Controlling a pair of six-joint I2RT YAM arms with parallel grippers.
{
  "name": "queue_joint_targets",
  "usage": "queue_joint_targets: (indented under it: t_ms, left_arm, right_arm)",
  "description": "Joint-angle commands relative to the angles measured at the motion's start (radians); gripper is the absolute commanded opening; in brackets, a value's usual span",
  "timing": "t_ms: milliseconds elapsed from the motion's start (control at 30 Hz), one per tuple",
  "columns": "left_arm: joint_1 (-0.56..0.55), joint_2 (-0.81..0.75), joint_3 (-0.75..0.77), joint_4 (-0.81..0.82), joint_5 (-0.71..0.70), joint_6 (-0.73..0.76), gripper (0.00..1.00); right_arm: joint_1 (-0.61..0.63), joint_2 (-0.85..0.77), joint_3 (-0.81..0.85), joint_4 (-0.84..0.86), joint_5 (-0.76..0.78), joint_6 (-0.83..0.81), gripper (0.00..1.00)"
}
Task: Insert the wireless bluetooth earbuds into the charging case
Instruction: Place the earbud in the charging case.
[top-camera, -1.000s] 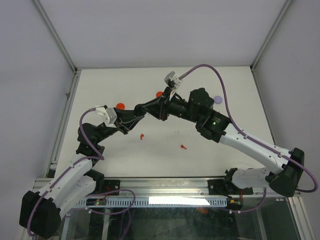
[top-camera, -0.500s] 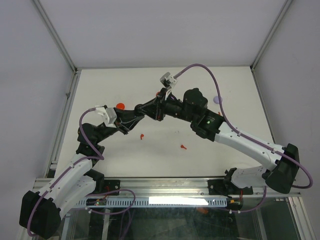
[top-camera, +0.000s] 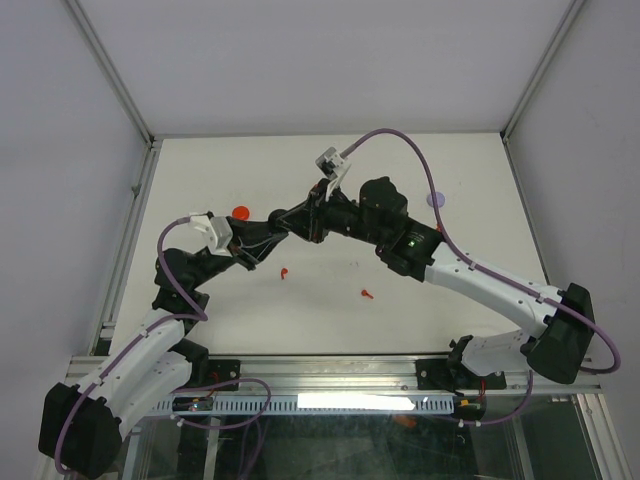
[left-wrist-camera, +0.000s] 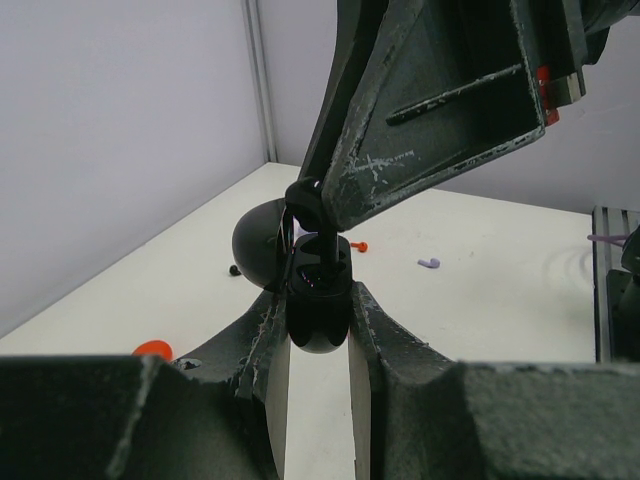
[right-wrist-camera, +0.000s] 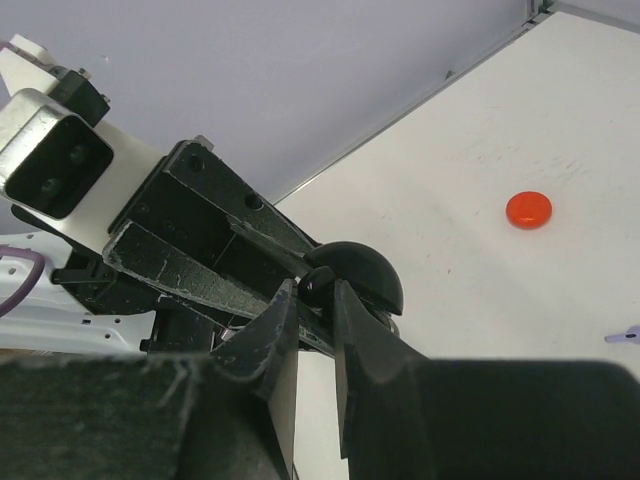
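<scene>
— Where do we find the black earbud (left-wrist-camera: 308, 203)?
— It is pinched in the right hand (right-wrist-camera: 315, 290), just over the open case (left-wrist-camera: 318, 318). Both are held up above the middle of the white table (top-camera: 220, 170). Pale walls (top-camera: 300, 60) close the table in on three sides.
— Which way does it point?
— From the left wrist we see its long axis near upright, head on top, stem reaching down to the case's mouth. We cannot tell whether it is seated. The case stands mouth up, lid swung back.
— And the hands?
— The right hand's fingers are nearly together, clamped on the earbud. The left hand (left-wrist-camera: 318, 300) is clamped on the case's sides.
— What lies on the table?
— A red earbud (top-camera: 284, 272) and a second red earbud (top-camera: 368, 294), well apart, plus a lavender earbud (left-wrist-camera: 428, 264) and a red disc (right-wrist-camera: 528, 209).
</scene>
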Motion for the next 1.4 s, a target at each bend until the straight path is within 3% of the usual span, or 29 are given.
queue_joint_targets:
  t_ms: [0,767,1367]
  left_arm:
    - [0.008,-0.025,-0.01,0.079,-0.025,-0.011,0.04]
    - [0.015,-0.036,-0.021,0.097,-0.059,-0.028,0.04]
    - [0.017,-0.025,-0.018,0.093,-0.056,-0.033,0.04]
  right_arm:
    - [0.006,-0.002,0.023,0.017,0.024,0.014,0.17]
    - [0.009,0.026,0.038,-0.044,0.043,0.055,0.21]
    - [0.013,0.001,0.121,-0.147,0.048,-0.004,0.4]
